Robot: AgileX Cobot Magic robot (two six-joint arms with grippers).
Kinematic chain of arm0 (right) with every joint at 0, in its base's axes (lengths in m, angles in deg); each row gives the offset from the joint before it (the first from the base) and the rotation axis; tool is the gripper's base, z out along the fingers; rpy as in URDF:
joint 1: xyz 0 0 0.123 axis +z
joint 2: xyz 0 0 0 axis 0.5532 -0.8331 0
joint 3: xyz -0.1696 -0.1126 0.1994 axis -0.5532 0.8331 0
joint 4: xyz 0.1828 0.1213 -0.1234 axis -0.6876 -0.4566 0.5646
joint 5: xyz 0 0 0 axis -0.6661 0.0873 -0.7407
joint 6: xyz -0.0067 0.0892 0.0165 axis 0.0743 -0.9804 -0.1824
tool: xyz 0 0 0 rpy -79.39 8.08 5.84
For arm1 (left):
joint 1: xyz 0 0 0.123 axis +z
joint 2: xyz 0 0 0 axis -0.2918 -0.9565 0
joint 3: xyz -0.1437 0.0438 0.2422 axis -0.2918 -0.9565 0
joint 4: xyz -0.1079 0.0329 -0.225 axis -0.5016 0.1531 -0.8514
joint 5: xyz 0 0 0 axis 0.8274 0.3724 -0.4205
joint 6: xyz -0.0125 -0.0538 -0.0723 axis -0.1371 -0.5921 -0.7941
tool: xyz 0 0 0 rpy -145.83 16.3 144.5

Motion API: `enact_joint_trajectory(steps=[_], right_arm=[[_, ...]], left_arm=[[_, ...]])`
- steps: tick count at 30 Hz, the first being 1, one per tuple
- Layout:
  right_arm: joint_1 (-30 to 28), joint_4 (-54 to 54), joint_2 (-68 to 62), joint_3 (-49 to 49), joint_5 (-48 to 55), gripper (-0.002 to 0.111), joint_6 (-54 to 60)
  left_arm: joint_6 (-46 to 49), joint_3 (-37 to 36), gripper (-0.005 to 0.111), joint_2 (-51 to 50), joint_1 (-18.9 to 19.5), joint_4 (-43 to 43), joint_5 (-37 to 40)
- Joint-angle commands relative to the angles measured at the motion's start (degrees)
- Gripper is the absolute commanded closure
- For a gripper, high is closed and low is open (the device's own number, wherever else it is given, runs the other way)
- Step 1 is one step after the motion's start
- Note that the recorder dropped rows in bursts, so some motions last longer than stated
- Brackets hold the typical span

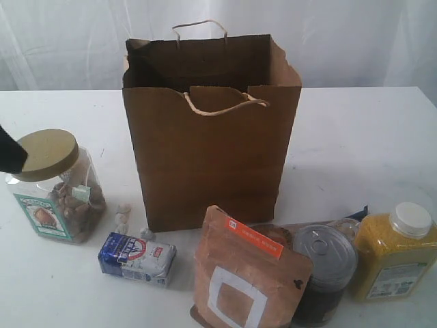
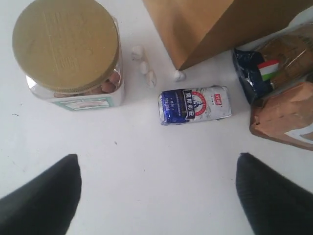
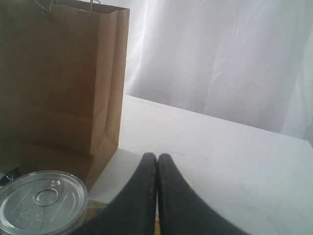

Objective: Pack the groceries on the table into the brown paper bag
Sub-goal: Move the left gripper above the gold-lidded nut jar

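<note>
white, softly creased curtain across the whole back, diffuse light

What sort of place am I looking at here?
Likely a staged test bench, not a home: a wide white tabletop, a white curtain backdrop, and a clear gold-lidded nut jar beside a tall brown kraft paper bag.

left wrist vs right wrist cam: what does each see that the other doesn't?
Left wrist only: nut jar, blue-white packet, brown pouch, white crumbs, and the left gripper, open. Right wrist only: tin can, white curtain, and the right gripper, shut on nothing. Both: paper bag and table.
</note>
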Motion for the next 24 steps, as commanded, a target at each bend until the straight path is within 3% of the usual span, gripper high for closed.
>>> enact_joint_trajectory(steps=[1,3,7,24], right_arm=[[-0.1,0.1,0.3,0.3,-0.3,0.108,0.2],[-0.1,0.1,0.3,0.3,-0.3,0.108,0.2],[-0.1,0.1,0.3,0.3,-0.3,0.108,0.2],[-0.1,0.1,0.3,0.3,-0.3,0.108,0.2]], left_arm=[[3.1,0.4,0.006,-4.2,0.2,-0.4,-2.8],[3.3,0.4,0.001,-5.2,0.2,-0.3,-4.9],[4.3,0.4,0.001,-6.2,0.2,2.4,-9.5],[4.3,1.4,0.001,-12.0,0.2,7.5,-11.4]])
